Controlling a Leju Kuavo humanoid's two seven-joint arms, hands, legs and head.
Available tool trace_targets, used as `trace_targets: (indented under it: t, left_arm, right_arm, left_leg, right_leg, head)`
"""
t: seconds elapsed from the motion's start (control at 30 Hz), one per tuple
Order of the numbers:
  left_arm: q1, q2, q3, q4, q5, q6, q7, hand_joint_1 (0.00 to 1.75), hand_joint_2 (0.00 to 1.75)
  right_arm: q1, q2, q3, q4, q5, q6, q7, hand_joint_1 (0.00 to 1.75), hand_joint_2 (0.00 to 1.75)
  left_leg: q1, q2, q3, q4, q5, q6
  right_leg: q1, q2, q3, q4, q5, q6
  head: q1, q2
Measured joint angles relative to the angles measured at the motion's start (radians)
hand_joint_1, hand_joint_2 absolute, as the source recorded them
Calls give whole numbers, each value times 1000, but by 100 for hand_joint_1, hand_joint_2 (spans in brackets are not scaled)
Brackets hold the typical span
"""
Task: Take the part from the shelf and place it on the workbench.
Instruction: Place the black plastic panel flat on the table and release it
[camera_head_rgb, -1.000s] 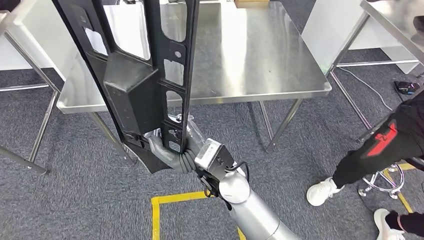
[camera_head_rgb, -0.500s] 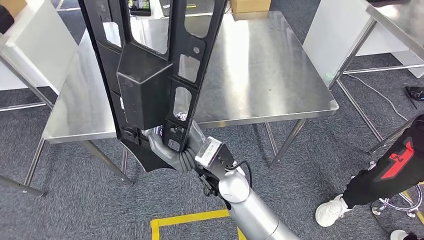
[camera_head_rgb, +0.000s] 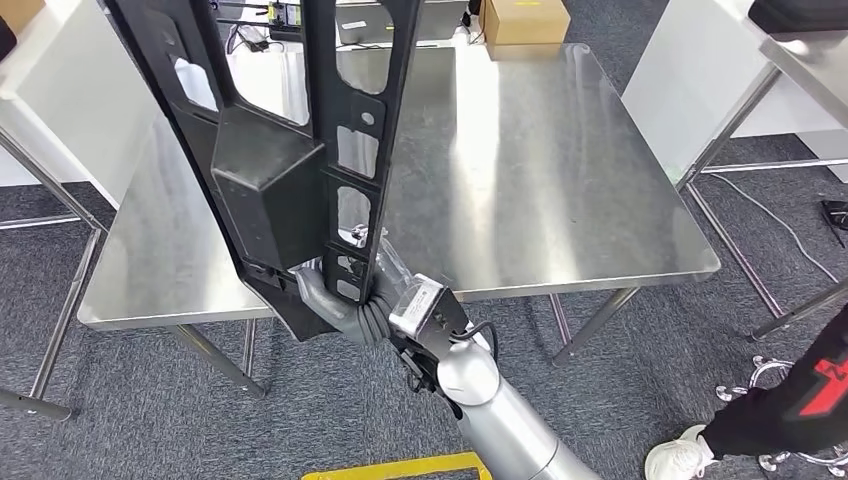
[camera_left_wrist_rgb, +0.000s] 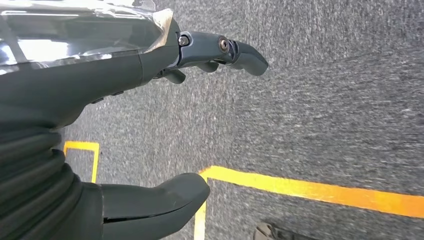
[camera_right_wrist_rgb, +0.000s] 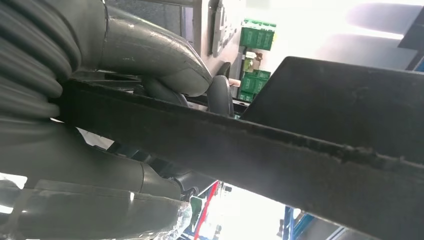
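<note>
A long black plastic part (camera_head_rgb: 290, 150) with cut-out windows and a boxy bulge stands nearly upright in the head view, its top running off the picture. My right hand (camera_head_rgb: 345, 295) grips its lower end, just in front of the near edge of the steel workbench (camera_head_rgb: 560, 190). In the right wrist view the thumb (camera_right_wrist_rgb: 150, 55) and fingers wrap around a black bar of the part (camera_right_wrist_rgb: 280, 150). My left hand (camera_left_wrist_rgb: 120, 120) hangs over grey carpet with its fingers (camera_left_wrist_rgb: 225, 50) apart and nothing in it.
A cardboard box (camera_head_rgb: 525, 18) sits at the workbench's far edge. A second steel table (camera_head_rgb: 800, 60) stands at the right. A person's leg in black and red (camera_head_rgb: 790, 400) and a white shoe are at the lower right. Yellow floor tape (camera_head_rgb: 400, 468) lies below my arm.
The camera has moved forward: the workbench now lies closer and lower in the picture, and the yellow tape and the person have slid toward the bottom edge. My right hand still holds the part.
</note>
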Motion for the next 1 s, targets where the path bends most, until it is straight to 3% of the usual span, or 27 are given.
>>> trace_targets:
  t: [0.03,0.07,0.13,0.17,0.2,0.27,0.33,0.4,0.43,0.5,0.53,0.57,0.63,0.67,0.73,0.77,0.83,0.9,1.0]
  left_arm:
    - [1,0,0,0,0,-1,0,0,175]
    - [1,0,0,0,0,-1,0,0,175]
    - [1,1,0,0,2,-2,0,0,175]
    - [1,1,1,0,3,-2,0,0,175]
    - [1,2,1,0,4,-2,1,0,175]
    - [-1,3,1,0,5,-1,3,0,175]
    - [-4,2,2,0,7,0,4,0,175]
    - [-6,0,2,0,8,1,5,0,175]
    - [-6,0,2,0,9,1,6,0,175]
    - [-4,-1,2,0,9,1,8,0,175]
    - [-4,-1,2,0,9,1,8,0,175]
    - [-4,0,3,0,10,1,8,0,175]
    - [-4,0,3,0,11,2,8,0,175]
    - [-4,0,4,0,12,3,8,0,175]
    - [-4,0,7,0,14,4,8,0,175]
    - [-4,-1,9,0,15,5,8,0,175]
    - [-4,-3,12,-1,15,5,9,0,175]
    - [-6,-3,12,-1,11,3,13,0,175]
    - [-7,-4,12,-2,0,-2,18,0,175]
  right_arm:
    - [1,-1,0,0,0,0,0,175,175]
    - [2,-2,0,0,0,-1,0,175,175]
    - [6,-2,1,1,2,-3,2,175,175]
    - [9,-2,2,2,3,-5,4,175,175]
    - [11,0,2,1,5,-7,6,175,175]
    - [11,9,2,0,7,-9,9,175,175]
    - [8,21,1,-2,10,-9,10,175,175]
    - [8,29,1,-3,14,-9,11,175,175]
    - [9,31,1,-3,16,-9,11,175,175]
    - [13,32,0,-3,18,-9,12,175,175]
    - [15,32,0,-3,19,-9,12,175,175]
    - [16,33,0,-3,20,-8,13,175,175]
    - [15,35,0,-3,22,-7,15,175,175]
    - [14,36,0,-3,24,-5,16,175,175]
    - [11,39,0,-2,28,-1,19,175,175]
    - [8,41,0,-1,31,2,20,175,175]
    - [-1,45,1,1,36,7,22,175,175]
    - [-23,51,1,12,41,12,29,175,175]
    - [-78,68,3,74,75,3,41,175,175]
  left_leg:
    - [0,-3,17,0,-13,-1]
    - [0,-5,36,0,-28,-3]
    - [-1,-8,70,0,-58,-9]
    - [-3,-9,84,-1,-72,-15]
    - [-4,-9,96,-2,-83,-21]
    - [-4,-9,113,8,-89,-33]
    - [-2,-3,85,71,-75,-41]
    - [0,3,8,184,-86,-49]
    - [1,4,-35,238,-112,-53]
    - [1,4,-101,291,-159,-59]
    - [2,5,-115,281,-157,-60]
    - [2,5,-113,243,-131,-59]
    - [0,7,-80,121,-40,-52]
    - [-1,8,-64,73,-19,-45]
    - [-7,7,-47,29,-10,-29]
    - [-9,6,-42,27,-16,-21]
    - [-5,6,-21,16,3,-8]
    - [0,7,-3,12,5,-2]
    - [0,6,0,12,-4,0]
  right_leg:
    - [-1,0,-19,-13,-13,1]
    - [-3,-1,-25,-51,0,7]
    - [-6,-7,-19,-167,107,32]
    - [-5,-13,-10,-212,162,36]
    - [-3,-18,-1,-238,205,32]
    - [0,-19,20,-248,225,2]
    - [-4,-14,38,-254,221,-20]
    - [-6,-13,57,-257,206,-40]
    - [-5,-11,64,-257,197,-47]
    - [-4,-7,80,-257,181,-52]
    - [-3,-5,91,-257,172,-51]
    - [-3,-3,103,-257,163,-49]
    - [-2,-2,129,-256,144,-43]
    - [0,0,138,-257,136,-38]
    - [5,2,147,-255,124,-24]
    - [7,2,151,-253,123,-16]
    - [8,1,157,-236,115,-4]
    - [4,-1,121,-170,84,0]
    - [0,-2,14,-18,30,-6]
  head:
    - [0,0]
    - [0,0]
    - [0,0]
    - [1,0]
    - [0,0]
    - [-1,0]
    - [-2,0]
    - [-2,0]
    - [-3,0]
    - [-3,0]
    - [-3,0]
    - [-3,0]
    - [-2,0]
    - [-2,0]
    - [-2,0]
    - [-2,0]
    - [0,0]
    - [3,0]
    - [5,0]
